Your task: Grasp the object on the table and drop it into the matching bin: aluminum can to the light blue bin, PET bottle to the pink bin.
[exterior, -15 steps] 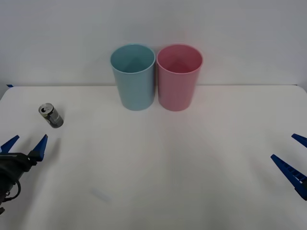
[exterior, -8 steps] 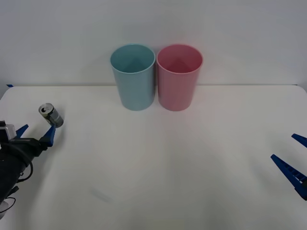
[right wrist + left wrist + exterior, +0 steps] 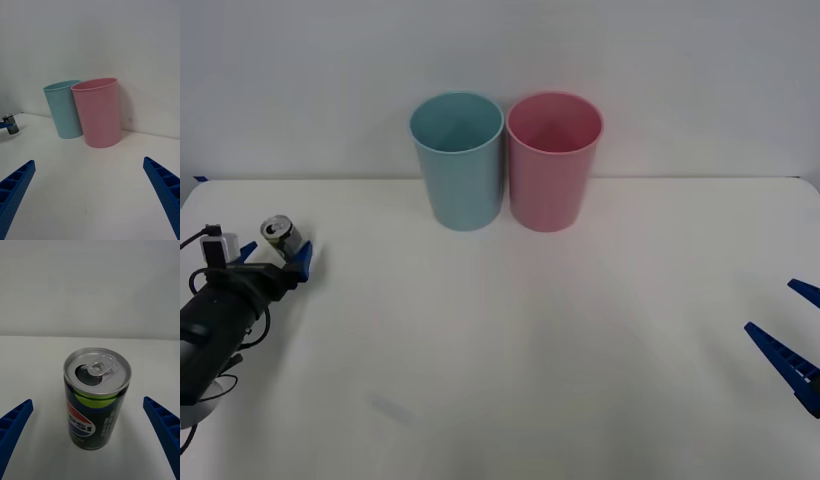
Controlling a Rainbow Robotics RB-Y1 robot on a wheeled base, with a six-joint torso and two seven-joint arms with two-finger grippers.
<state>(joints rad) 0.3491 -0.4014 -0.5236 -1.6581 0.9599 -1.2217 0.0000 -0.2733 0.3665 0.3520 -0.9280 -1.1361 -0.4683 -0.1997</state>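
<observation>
Left end effector (image 3: 273, 261) gapes wide around the upright can (image 3: 278, 235) — closing off-centre could tip it over on the surface (image 3: 530, 330).

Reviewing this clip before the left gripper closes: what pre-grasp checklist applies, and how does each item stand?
1. Aluminum can upright on the table: ok.
2. Left gripper open, fingers on either side of the can: ok.
3. Fingers far enough along the can body: cannot tell.
4. Light blue bin upright, mouth open, beside the pink bin: ok.
5. Right gripper open at the table's right edge, away from the can: ok.
</observation>
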